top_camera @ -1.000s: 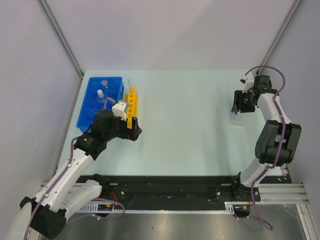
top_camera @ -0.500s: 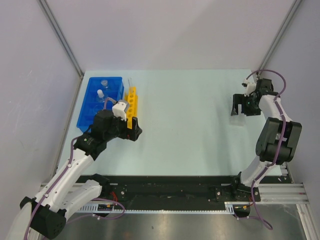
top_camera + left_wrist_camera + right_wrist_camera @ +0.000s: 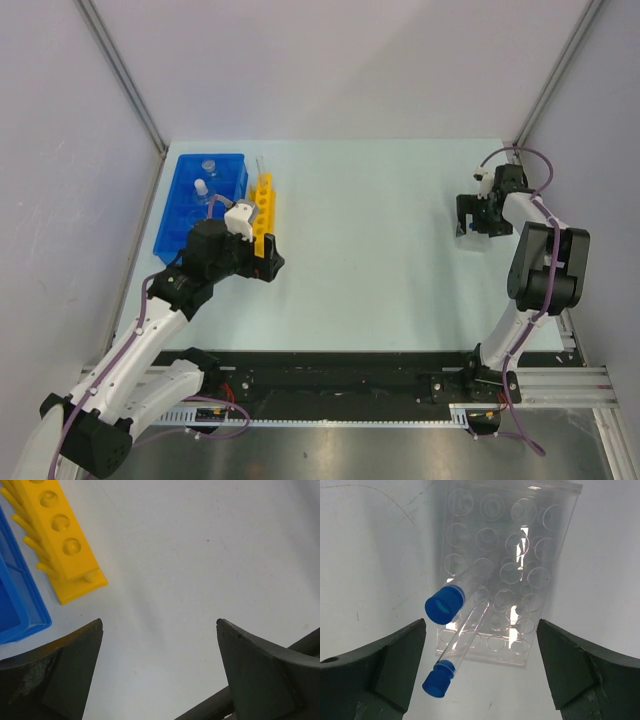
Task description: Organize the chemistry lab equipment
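Over at the worktop's point(image 3: 370, 240) 3 o'clock edge, the right end effector point(image 3: 469, 223) is spread wide over two blue-capped tubes point(image 3: 462, 592) in a clear rack point(image 3: 520, 545) — touching neither. At 10 o'clock the left end effector point(image 3: 160, 622), also open, hangs beside the yellow rack point(image 3: 263, 203) — bare worktop between the arms.

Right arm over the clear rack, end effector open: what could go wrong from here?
Two blue-capped tubes lean in holes of the clear rack, inside the open right end effector; a nudge could tilt them. Closing might catch both tubes, or the rack, instead of one.
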Robot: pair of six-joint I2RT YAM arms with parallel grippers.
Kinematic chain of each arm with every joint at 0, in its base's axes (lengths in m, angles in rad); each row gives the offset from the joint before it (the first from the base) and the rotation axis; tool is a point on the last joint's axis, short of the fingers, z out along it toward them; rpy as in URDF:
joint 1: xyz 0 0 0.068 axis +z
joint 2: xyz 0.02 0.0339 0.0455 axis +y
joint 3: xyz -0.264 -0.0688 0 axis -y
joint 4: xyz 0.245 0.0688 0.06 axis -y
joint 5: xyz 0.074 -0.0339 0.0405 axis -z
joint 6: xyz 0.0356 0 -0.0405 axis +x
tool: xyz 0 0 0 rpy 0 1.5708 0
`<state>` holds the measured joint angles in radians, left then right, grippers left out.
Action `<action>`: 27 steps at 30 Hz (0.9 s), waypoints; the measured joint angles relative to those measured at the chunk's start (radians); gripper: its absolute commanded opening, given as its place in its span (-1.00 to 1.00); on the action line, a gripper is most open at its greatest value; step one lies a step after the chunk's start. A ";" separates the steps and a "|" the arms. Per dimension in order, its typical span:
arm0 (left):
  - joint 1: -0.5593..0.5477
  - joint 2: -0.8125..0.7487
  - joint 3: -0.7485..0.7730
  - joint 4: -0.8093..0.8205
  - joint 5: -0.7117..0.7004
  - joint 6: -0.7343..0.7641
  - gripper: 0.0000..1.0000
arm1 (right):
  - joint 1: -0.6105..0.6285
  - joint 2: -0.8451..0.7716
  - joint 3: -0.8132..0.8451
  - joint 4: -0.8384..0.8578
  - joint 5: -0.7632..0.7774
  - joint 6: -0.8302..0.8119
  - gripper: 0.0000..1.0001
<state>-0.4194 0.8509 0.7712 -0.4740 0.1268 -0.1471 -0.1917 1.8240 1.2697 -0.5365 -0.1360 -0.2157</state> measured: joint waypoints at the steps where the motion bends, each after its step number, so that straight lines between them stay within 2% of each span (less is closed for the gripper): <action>1: 0.000 0.000 0.000 0.000 0.000 0.000 1.00 | 0.004 0.004 0.000 0.004 0.007 0.003 0.89; 13: 0.000 0.000 0.000 0.000 0.001 0.001 1.00 | 0.060 0.014 -0.018 0.040 0.074 0.024 0.60; 19: 0.000 0.000 -0.001 0.000 0.001 0.001 0.99 | 0.130 0.014 -0.018 0.041 0.077 0.033 0.55; 27: 0.000 0.000 -0.005 0.000 0.000 0.001 0.99 | 0.290 0.013 -0.019 0.039 0.068 0.063 0.60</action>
<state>-0.4194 0.8509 0.7666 -0.4740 0.1272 -0.1459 0.0986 1.8366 1.2503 -0.4976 -0.0681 -0.1528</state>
